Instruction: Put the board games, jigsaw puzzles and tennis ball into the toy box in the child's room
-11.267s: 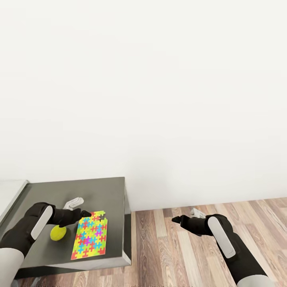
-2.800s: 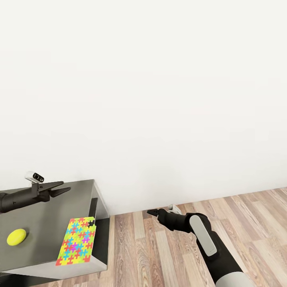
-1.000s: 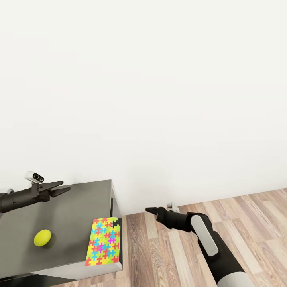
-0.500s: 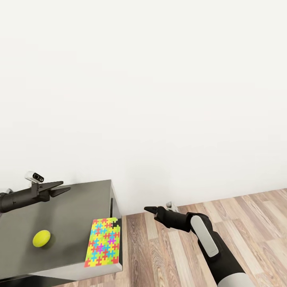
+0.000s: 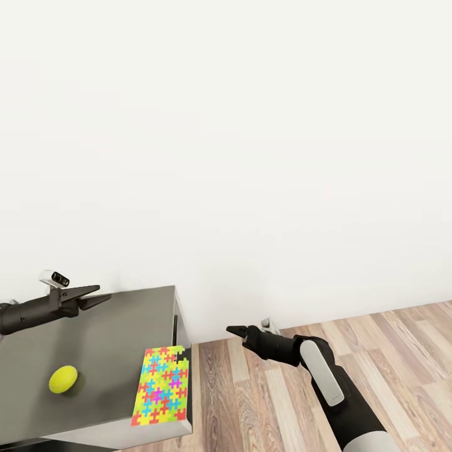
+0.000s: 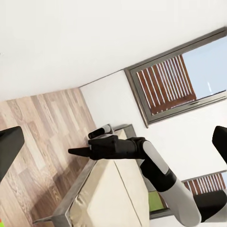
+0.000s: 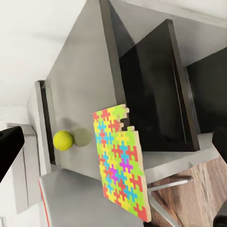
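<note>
Overhanging table (image 5: 94, 339): unlettered jigsaw puzzle (image 5: 161, 395)

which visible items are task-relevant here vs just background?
Task items:
jigsaw puzzle, overhanging the dark table section
tennis ball on it
bed

Background:
wood floor
white wall
window

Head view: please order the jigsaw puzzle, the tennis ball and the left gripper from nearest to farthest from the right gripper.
1. Jigsaw puzzle, at the table's right edge, toward the right gripper.
2. Left gripper, raised over the table's back part.
3. Tennis ball, on the table, left of the puzzle.
</note>
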{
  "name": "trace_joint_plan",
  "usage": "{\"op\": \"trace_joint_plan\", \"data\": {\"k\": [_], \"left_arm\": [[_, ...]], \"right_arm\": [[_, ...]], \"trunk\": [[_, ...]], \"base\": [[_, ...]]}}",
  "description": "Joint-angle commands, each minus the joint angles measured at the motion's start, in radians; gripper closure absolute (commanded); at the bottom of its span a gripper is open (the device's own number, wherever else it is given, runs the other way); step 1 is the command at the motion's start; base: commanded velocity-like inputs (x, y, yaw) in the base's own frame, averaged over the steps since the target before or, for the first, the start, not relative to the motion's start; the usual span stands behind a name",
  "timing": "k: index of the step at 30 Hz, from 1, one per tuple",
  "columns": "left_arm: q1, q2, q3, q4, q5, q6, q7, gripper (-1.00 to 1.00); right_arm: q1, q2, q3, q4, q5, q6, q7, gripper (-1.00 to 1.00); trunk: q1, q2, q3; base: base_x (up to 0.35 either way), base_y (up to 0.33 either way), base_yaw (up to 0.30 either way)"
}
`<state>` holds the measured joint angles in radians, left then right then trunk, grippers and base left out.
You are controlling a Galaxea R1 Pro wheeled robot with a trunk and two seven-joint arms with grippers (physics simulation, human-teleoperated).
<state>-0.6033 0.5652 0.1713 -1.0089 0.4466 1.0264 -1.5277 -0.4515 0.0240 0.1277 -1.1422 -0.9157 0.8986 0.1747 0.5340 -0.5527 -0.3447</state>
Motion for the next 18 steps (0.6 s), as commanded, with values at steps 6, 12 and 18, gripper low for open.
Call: {"op": "trace_joint_plan", "data": {"k": [6, 12, 18], "left_arm": [[0.0, 0.001, 0.0, -0.001, 0.0, 0.011, -0.003, -1.0], [0.0, 0.001, 0.0, -0.001, 0.0, 0.011, -0.003, -1.0], [0.0, 0.001, 0.0, -0.001, 0.001, 0.011, -0.003, -1.0]], "right_arm": [[0.001, 0.001, 0.0, -0.031, 0.013, 0.003, 0.008, -1.0], [0.002, 0.001, 0.0, -0.04, 0.014, 0.003, 0.008, -1.0], [0.002, 0.001, 0.0, -0.042, 0.015, 0.003, 0.008, -1.0]], "trunk": [[0.0, -0.001, 0.008], [0.0, -0.001, 0.018], [0.004, -0.008, 0.025]], "base": [[0.0, 0.0, 0.0], [0.0, 0.0, 0.022], [0.0, 0.0, 0.059]]}}
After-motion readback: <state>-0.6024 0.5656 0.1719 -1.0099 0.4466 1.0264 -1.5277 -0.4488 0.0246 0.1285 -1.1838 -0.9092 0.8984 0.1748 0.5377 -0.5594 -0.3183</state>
